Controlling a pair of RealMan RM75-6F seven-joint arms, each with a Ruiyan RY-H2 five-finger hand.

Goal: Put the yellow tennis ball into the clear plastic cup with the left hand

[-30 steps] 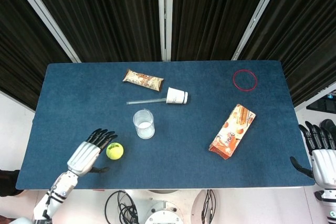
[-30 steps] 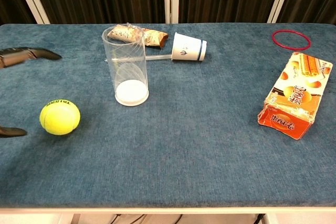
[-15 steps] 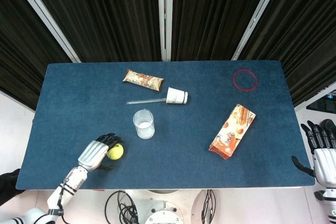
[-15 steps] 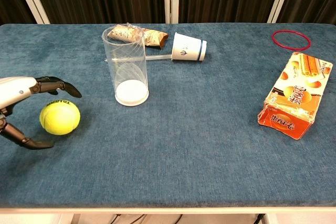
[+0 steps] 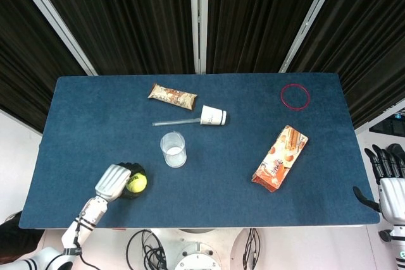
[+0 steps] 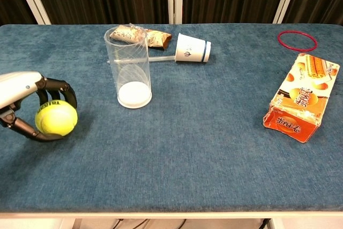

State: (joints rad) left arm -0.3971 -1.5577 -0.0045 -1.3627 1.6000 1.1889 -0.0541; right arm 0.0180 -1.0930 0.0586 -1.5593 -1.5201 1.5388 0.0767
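Note:
The yellow tennis ball (image 5: 137, 183) (image 6: 56, 118) lies on the blue table near its front left edge. My left hand (image 5: 118, 181) (image 6: 27, 102) grips it, with the fingers curled over the top and the thumb wrapped under the front. The clear plastic cup (image 5: 173, 149) (image 6: 130, 67) stands upright, a little to the right of the ball and further back, with nothing in it. My right hand (image 5: 387, 180) hangs off the table's right edge, fingers apart and holding nothing.
A white paper cup (image 5: 213, 116) (image 6: 192, 49) lies on its side behind the clear cup, with a straw (image 5: 176, 121) beside it. A snack bar (image 5: 172, 96) lies further back. An orange biscuit packet (image 5: 280, 157) (image 6: 300, 98) and a red ring (image 5: 295, 96) (image 6: 296, 40) lie at the right.
My left hand moved right to the ball and its fingers and thumb closed around it. The ball has shifted slightly left into the hand. The right hand stayed put.

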